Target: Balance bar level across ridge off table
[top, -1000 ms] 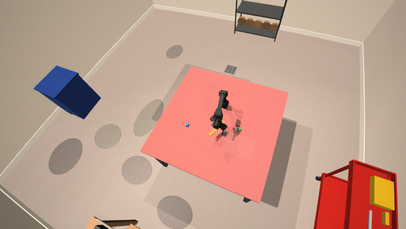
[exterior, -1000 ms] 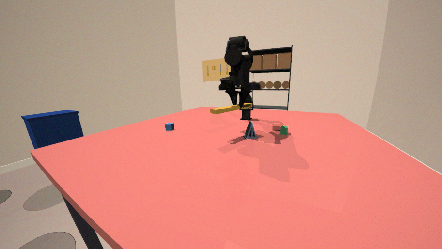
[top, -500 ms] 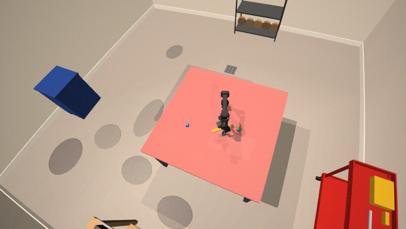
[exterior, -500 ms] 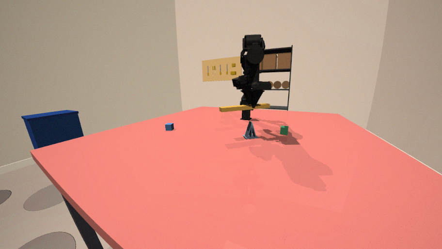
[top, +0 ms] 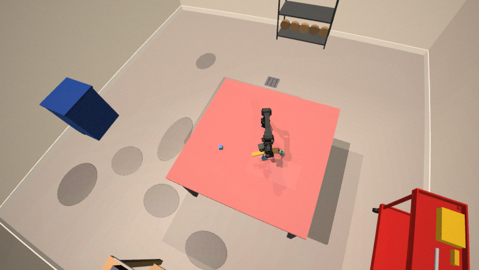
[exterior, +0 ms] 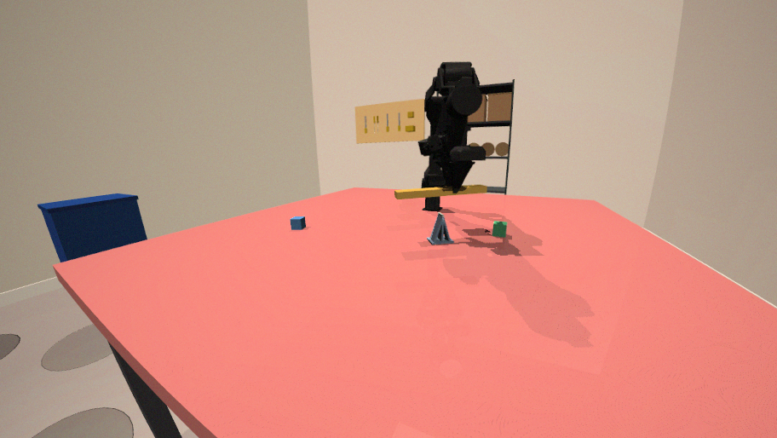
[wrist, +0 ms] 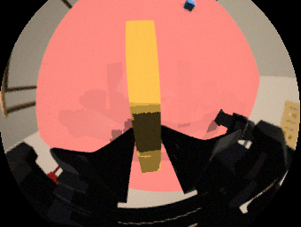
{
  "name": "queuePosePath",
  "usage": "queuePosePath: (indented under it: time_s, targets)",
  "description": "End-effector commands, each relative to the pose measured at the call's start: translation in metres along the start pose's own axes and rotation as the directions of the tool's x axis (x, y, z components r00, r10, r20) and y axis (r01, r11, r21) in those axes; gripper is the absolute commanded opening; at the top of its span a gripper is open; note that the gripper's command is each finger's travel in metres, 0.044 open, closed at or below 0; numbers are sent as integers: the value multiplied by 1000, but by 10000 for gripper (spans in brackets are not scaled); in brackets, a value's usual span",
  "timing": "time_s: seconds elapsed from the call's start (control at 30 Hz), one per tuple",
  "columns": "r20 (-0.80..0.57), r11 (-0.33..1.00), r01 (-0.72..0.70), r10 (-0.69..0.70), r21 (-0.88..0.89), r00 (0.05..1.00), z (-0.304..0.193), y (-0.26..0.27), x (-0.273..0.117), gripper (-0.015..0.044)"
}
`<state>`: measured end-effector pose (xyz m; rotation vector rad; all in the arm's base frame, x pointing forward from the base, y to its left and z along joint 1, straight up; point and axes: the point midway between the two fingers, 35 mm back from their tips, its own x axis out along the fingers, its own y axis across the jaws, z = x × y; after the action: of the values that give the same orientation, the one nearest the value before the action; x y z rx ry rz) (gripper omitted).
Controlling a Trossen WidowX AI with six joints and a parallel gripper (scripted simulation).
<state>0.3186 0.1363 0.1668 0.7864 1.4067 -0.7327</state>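
Observation:
The yellow bar (top: pixel 257 154) (exterior: pixel 416 193) (wrist: pixel 142 62) hangs in the air above the table, close to level, its left end looking slightly lower in the exterior view. My gripper (exterior: pixel 454 189) (wrist: pixel 147 129) is shut on the bar near its middle, a little right of the ridge in that view. The grey-blue ridge (top: pixel 263 157) (exterior: pixel 440 229) stands upright on the red table (top: pixel 214 174) (exterior: pixel 326 326). The bar is higher than the ridge's top and apart from it. The ridge does not show clearly in the wrist view.
A green cube (top: pixel 281 152) (exterior: pixel 499 228) sits on the table just right of the ridge. A blue cube (top: pixel 220 147) (exterior: pixel 297 222) (wrist: pixel 189 4) sits farther off to the left. A shelf, a red cart (top: pixel 392 231) and a blue box (top: pixel 76 103) stand away from the table.

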Motion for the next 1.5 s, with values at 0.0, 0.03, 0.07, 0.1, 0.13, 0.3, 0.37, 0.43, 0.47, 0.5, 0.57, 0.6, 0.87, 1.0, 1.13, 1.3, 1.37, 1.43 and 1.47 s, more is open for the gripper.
queuePosePath:
  time_s: [0.0, 0.03, 0.07, 0.1, 0.13, 0.3, 0.37, 0.43, 0.47, 0.5, 0.57, 0.6, 0.87, 1.0, 1.13, 1.3, 1.37, 1.43, 1.47]
  targets:
    - [0, 1000, 5, -5, 7, 1000, -1, 1, 8, 0]
    - [0, 1000, 5, -5, 7, 1000, -1, 1, 10, 0]
    - [0, 1000, 5, -5, 7, 1000, -1, 1, 12, 0]
    - [0, 1000, 5, -5, 7, 1000, -1, 1, 13, 0]
    - [0, 1000, 5, -5, 7, 1000, -1, 2, 15, 0]
    - [0, 1000, 5, -5, 7, 1000, -1, 2, 23, 0]
    - [0, 1000, 5, -5, 7, 1000, 0, 2, 27, 0]
    - [0, 1000, 5, -5, 7, 1000, 0, 2, 30, 0]
    - [0, 1000, 5, -5, 7, 1000, 0, 2, 31, 0]
    - [0, 1000, 5, -5, 7, 1000, 0, 2, 33, 0]
    - [0, 1000, 5, -5, 7, 1000, 0, 2, 36, 0]
    - [0, 1000, 5, -5, 7, 1000, 0, 3, 38, 0]
    - [0, 1000, 5, -5, 7, 1000, 0, 3, 38, 0]
    - [0, 1000, 5, -5, 7, 1000, 0, 3, 37, 0]
    - [0, 1000, 5, -5, 7, 1000, 0, 3, 38, 0]
    - [0, 1000, 5, -5, 7, 1000, 0, 3, 38, 0]
    - [0, 1000, 5, -5, 7, 1000, 0, 3, 38, 0]
    - [0, 1000, 5, -5, 7, 1000, 0, 3, 38, 0]
    - [0, 1000, 5, -5, 7, 1000, 0, 3, 38, 0]
